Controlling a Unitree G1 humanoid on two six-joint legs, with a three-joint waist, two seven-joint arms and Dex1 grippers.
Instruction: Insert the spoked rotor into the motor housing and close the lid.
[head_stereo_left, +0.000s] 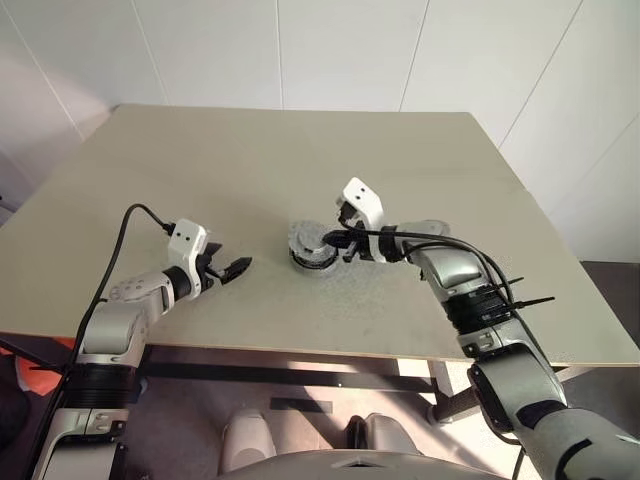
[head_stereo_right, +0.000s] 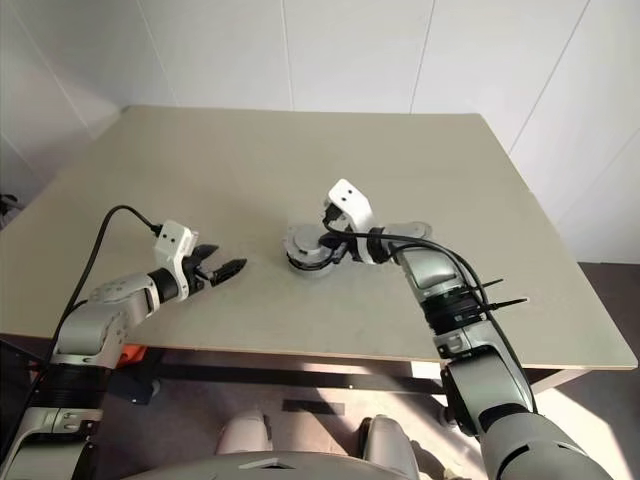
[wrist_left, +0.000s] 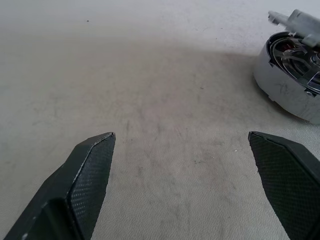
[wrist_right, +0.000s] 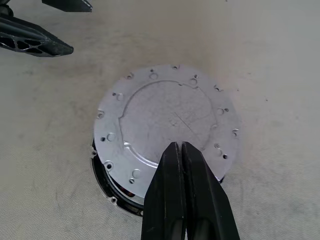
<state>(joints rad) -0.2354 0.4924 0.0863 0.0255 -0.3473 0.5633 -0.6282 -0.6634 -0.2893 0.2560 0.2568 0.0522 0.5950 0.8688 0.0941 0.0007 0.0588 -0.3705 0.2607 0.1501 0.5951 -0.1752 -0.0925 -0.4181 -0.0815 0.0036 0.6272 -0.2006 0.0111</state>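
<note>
Closing step, I reckon: lid (wrist_right: 167, 117) on motor housing (wrist_left: 287, 85) mid-table, slightly askew. My right gripper (wrist_right: 182, 150) pinched together, tips over lid. Left gripper (head_stereo_left: 232, 268) spread, empty, well apart. Next: press lid flush.

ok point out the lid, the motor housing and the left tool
lid (wrist_right: 165, 112): right wrist view, middle of its flat silver-grey face.
motor housing (wrist_left: 285, 95): left wrist view, pale outer side wall.
left tool (head_stereo_left: 228, 268): left eye view, midway between its open fingertips.
</note>
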